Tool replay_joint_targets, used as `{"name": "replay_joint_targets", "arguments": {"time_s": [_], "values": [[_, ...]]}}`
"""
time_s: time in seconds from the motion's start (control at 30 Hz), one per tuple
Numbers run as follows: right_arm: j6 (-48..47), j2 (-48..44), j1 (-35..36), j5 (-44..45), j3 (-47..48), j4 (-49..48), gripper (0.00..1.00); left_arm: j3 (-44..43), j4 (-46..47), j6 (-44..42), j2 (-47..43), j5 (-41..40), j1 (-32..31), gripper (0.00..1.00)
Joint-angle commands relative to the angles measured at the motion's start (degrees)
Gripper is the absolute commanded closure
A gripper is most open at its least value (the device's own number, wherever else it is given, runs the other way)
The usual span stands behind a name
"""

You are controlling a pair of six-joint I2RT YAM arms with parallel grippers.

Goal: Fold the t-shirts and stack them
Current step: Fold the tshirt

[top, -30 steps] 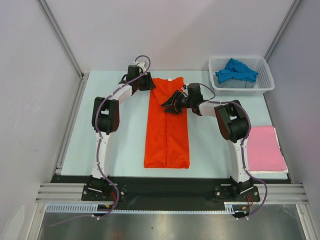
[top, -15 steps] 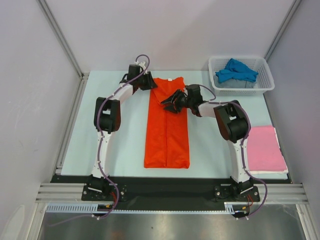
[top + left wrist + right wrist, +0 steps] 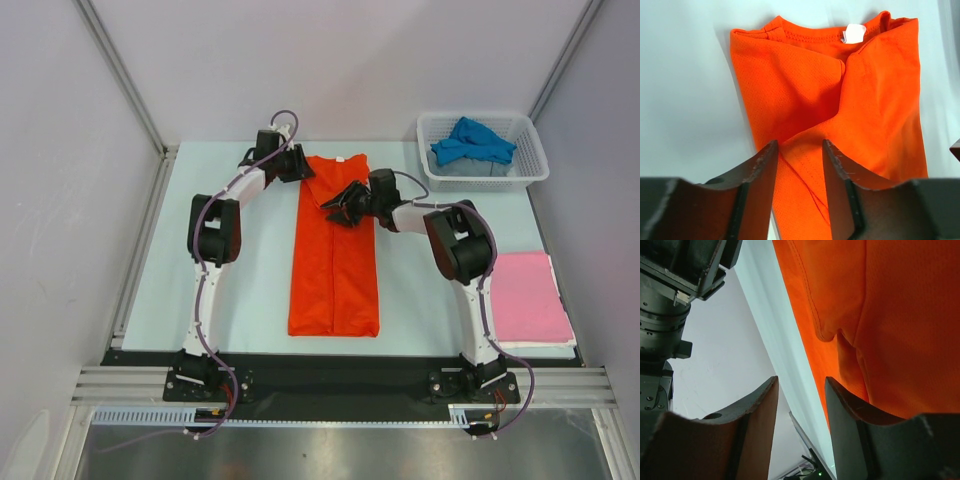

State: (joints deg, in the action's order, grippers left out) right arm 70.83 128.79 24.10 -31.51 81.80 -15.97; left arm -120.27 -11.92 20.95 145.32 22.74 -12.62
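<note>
Lengthwise, a narrow orange-red t-shirt [image 3: 334, 270] strip, left claw [image 3: 799, 150] and right claw [image 3: 801, 385] both apart, empty.

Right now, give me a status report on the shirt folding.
Both open: left gripper and right gripper, near the collar end. Flat orange shirt, folded to a long strip. Nothing blocking it.

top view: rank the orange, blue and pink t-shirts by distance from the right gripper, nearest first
1. orange t-shirt: directly under the right gripper, at centre.
2. blue t-shirt: in the basket, far right corner.
3. pink t-shirt: folded, near right edge.
</note>
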Motion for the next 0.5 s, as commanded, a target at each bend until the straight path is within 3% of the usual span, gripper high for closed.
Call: {"name": "replay_joint_targets", "arguments": {"time_s": [0.0,0.27,0.47], "values": [[-0.52,1.63,1.04,3.29,4.15,2.08,0.52,-1.64,0.50,-0.12,-0.56,1.08,0.49,0.55],[3.61,2.52,2.18,8.21,3.90,2.25,0.57,-1.72,0.76,0.23,-0.21,2.39,0.67,0.64],[4.58,2.78,2.62,12.69,3.89,2.96,0.57,-1.72,0.85,0.32,0.05,2.48,0.76,0.64]]}}
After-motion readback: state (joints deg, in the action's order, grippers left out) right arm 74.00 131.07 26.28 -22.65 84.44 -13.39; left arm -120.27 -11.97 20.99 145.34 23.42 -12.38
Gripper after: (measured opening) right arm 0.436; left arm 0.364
